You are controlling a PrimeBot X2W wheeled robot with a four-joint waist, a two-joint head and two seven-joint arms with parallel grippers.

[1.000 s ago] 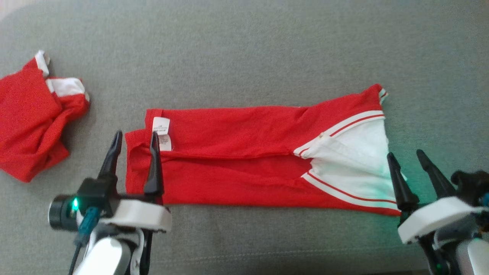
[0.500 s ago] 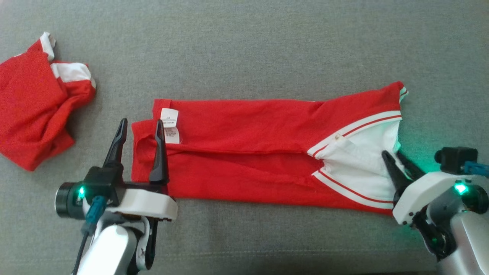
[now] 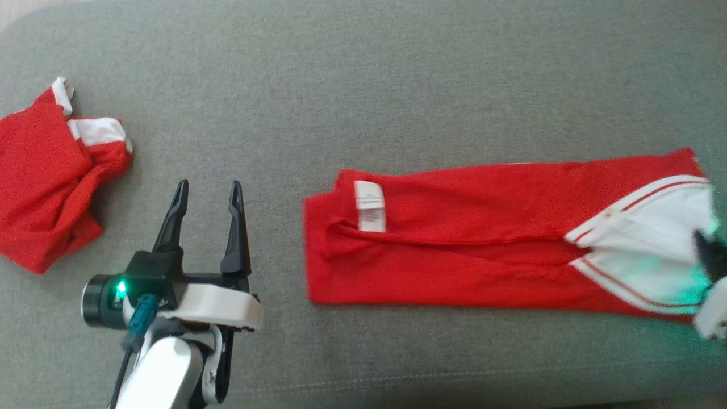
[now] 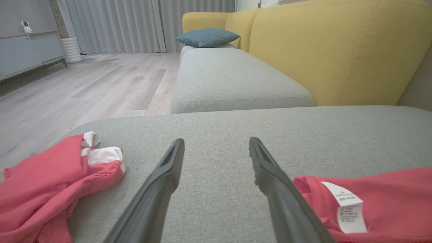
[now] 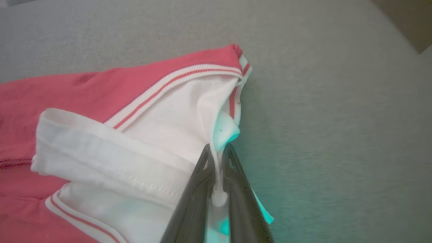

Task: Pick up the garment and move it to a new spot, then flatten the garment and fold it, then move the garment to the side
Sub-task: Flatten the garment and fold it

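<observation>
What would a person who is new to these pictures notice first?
The long red garment lies stretched across the grey cushion, with the right gripper shut on its white end at the right. At the far left lies a second, crumpled red garment, and the left gripper stands open between them.

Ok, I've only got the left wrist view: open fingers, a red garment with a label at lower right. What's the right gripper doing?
Observer: The right gripper is shut on a white fold at the far end of the garment.
Operator: Is my arm touching the cloth?
Observer: No; the head view shows the left gripper apart from it, bare grey cushion between.
Operator: Is the cloth bunched?
Observer: No, the head view shows it stretched out long.
</observation>
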